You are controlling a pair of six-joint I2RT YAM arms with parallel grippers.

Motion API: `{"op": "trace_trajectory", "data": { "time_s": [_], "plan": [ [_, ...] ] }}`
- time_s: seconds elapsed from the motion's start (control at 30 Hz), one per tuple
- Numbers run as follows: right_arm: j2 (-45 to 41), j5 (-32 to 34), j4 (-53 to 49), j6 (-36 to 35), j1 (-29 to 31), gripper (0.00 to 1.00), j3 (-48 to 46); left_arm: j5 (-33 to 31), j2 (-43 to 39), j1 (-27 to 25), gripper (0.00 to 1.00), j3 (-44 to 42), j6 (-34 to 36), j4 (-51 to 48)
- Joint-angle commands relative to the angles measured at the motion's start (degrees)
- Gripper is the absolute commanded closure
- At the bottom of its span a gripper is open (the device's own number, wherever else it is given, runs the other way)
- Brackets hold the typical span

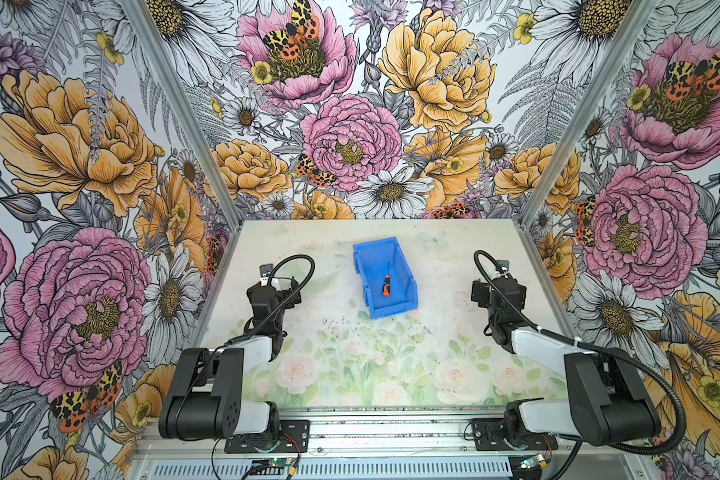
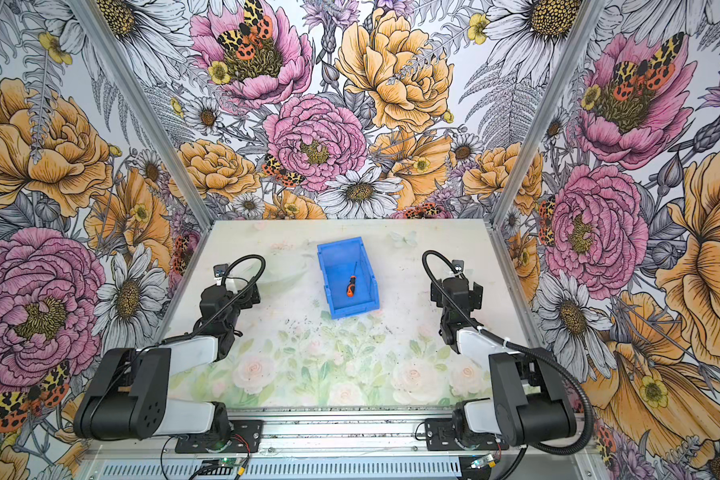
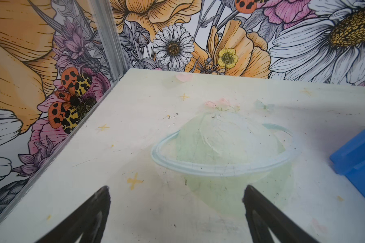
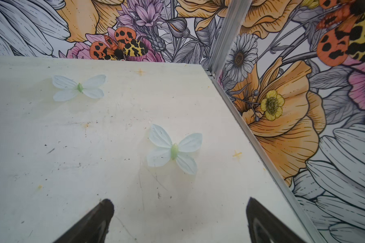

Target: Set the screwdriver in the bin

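The blue bin (image 1: 393,309) (image 2: 356,309) stands at mid-table toward the back in both top views. The screwdriver (image 1: 385,287) (image 2: 351,286) lies on the bin's floor, orange-and-black handle toward the front, thin shaft pointing back. My left gripper (image 1: 284,287) (image 3: 176,195) hangs left of the bin, well apart from it, open with nothing between its fingers. A corner of the bin (image 3: 358,155) shows in the left wrist view. My right gripper (image 1: 495,291) (image 4: 179,207) hangs right of the bin, open and empty over bare table.
The floral walls and metal corner posts (image 1: 175,108) close the table (image 1: 454,257) in at the back and both sides. Printed butterflies (image 4: 174,150) and a ringed-planet print (image 3: 223,147) lie flat on the tabletop. Both arm bases sit on the front rail (image 1: 391,434).
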Motion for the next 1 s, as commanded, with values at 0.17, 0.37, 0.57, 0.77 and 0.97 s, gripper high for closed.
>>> {"op": "trace_trajectory", "data": {
  "time_s": [0.17,0.37,0.57,0.77,0.97],
  "plan": [
    [6.63,-5.40,14.67,0.10,-2.18,0.00,-0.31,8.21,6.53,3.23,0.01,0.13,-0.61,12.48],
    [8.33,-9.80,22.99,2.30,-5.16,0.00,-4.50,7.86,6.54,3.11,0.01,0.19,-0.62,12.33],
    [8.91,-9.72,24.39,1.80,-5.04,0.00,-4.81,7.65,6.71,3.02,0.01,-0.14,-0.58,13.10],
    [8.64,-9.55,24.13,1.89,-4.96,0.00,-4.87,7.12,6.71,2.53,0.01,-0.05,-0.15,12.96],
    [8.52,-9.56,24.12,1.86,-5.02,0.01,-4.99,6.79,6.71,2.29,0.01,-0.03,-0.01,12.96]
  ]
}}
